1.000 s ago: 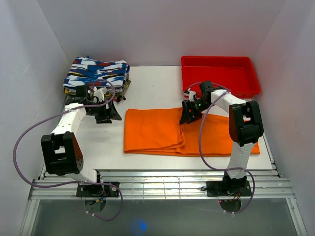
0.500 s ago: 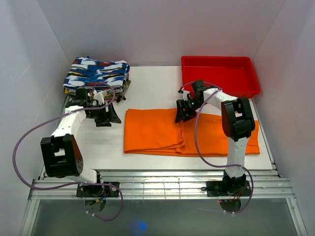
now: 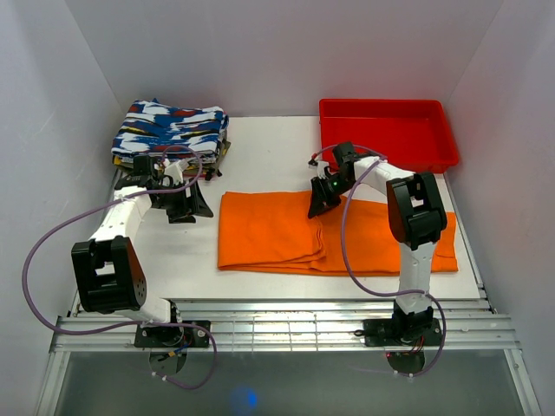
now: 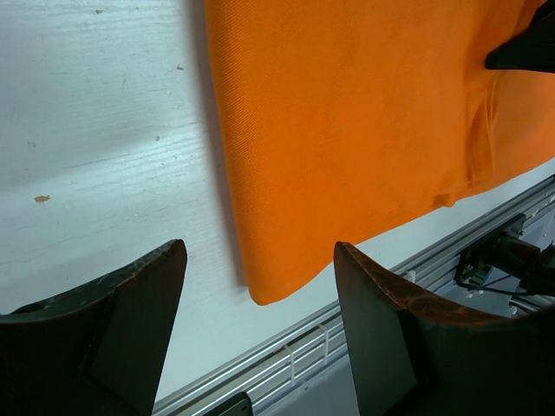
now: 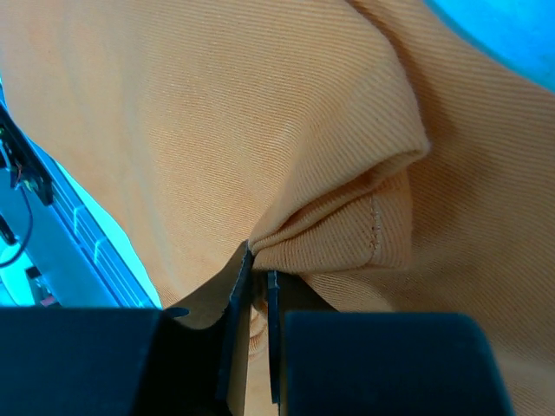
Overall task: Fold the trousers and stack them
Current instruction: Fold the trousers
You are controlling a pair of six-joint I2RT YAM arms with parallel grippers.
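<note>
The trousers point(image 3: 269, 234) lie flat across the middle of the table point(image 3: 269, 156), in the centre of the top view, and their left half seems to carry a doubled layer. The right gripper point(image 3: 323, 201) sits at their upper edge. Its wrist view shows the jaws clenched to a sliver on a small ridge of orange cloth beside a stitched hem. The left gripper point(image 3: 186, 206) hangs just off the garment's left edge over bare table, jaws spread wide and grasping nothing. The main risk is that the bite is thin: a brisk lift could pull the ridge out of the fingers and let the cloth drop in a crumpled heap. I cannot tell whether the pinch takes one layer or two, so a pull may peel the fold open instead of carrying it. With only one arm holding, the whole garment could also drag and skew, its edges ending up misaligned. The right arm's cable point(image 3: 347, 251) drapes over the cloth and might catch it. A wide left-arm swing could nudge the patterned stack point(image 3: 169, 128) at upper left.
</note>
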